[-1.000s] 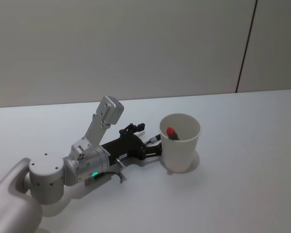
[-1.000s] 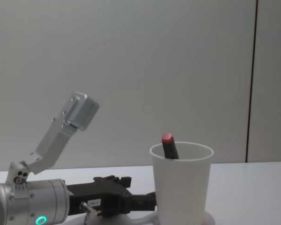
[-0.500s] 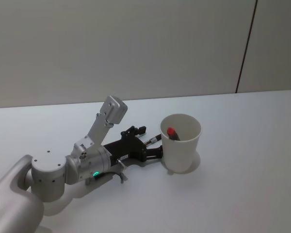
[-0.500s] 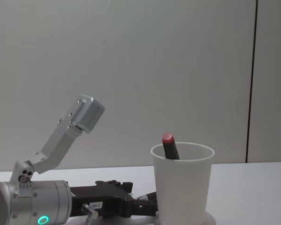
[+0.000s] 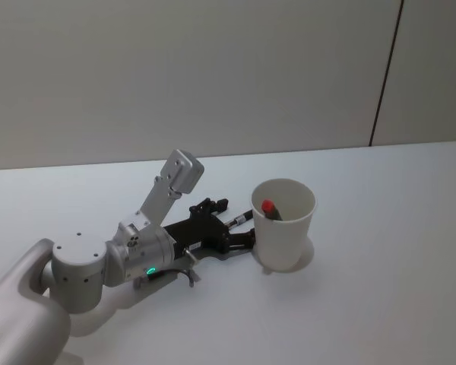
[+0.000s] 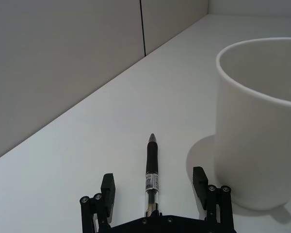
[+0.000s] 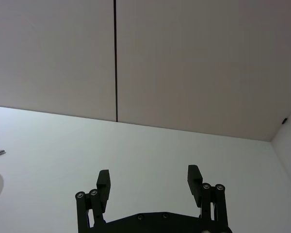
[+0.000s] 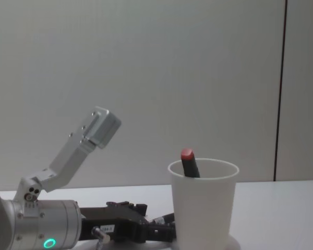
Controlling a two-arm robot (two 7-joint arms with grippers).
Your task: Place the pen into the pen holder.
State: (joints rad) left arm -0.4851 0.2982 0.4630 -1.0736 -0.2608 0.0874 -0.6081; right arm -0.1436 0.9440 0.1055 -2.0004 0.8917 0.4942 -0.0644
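silver arm (image 5: 76, 274) — green light ring (image 5: 148, 271), black left tool (image 6: 154, 178)

Left pincer (image 6: 154, 180) lower, nearer pen holder (image 6: 262, 145).

Nothing you can actually read here. The pen (image 6: 152, 174) on the tabletop carries a white label (image 6: 152, 182) with dark print round its barrel, but the print is too small to make out. In the chest view there's a small white sticker (image 8: 105, 228) on the left pincer (image 8: 164, 228) body; its characters aren't legible either.
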